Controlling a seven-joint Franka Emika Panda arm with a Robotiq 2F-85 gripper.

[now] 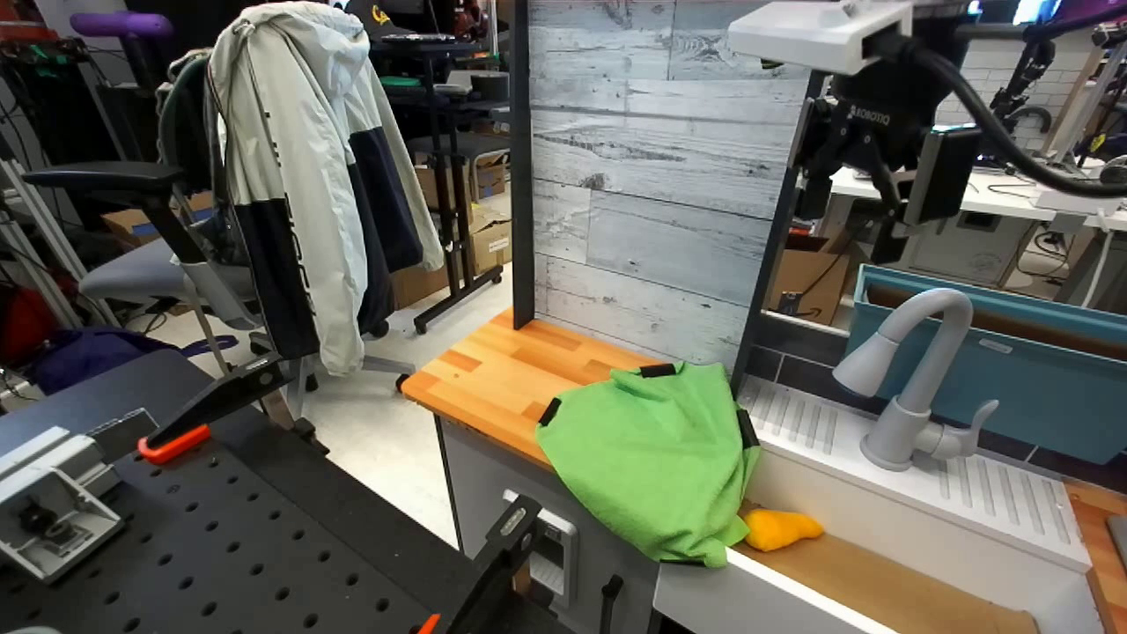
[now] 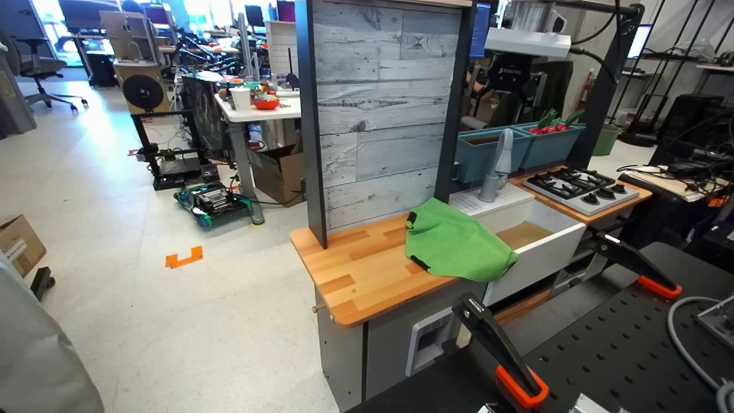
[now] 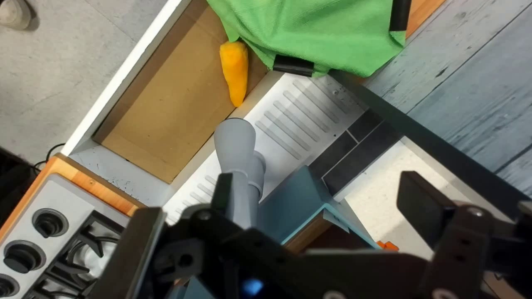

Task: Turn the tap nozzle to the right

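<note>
Gripper [image 3: 319, 189] hangs released and spread wide above the nozzle [image 1: 942, 357], apart from it. The nozzle stands on the ledge [image 1: 832, 438] at the far side of the sink [image 1: 898, 528], before a blue planter [image 1: 1039, 387], pointing toward the near left. To its left, a green cloth [image 1: 651, 458] drapes over the surface [image 1: 493, 370] and the sink's left end. A yellow object [image 1: 779, 528] lies in the sink at the cloth's edge; a stove [image 2: 565, 195] sits to the right.
</note>
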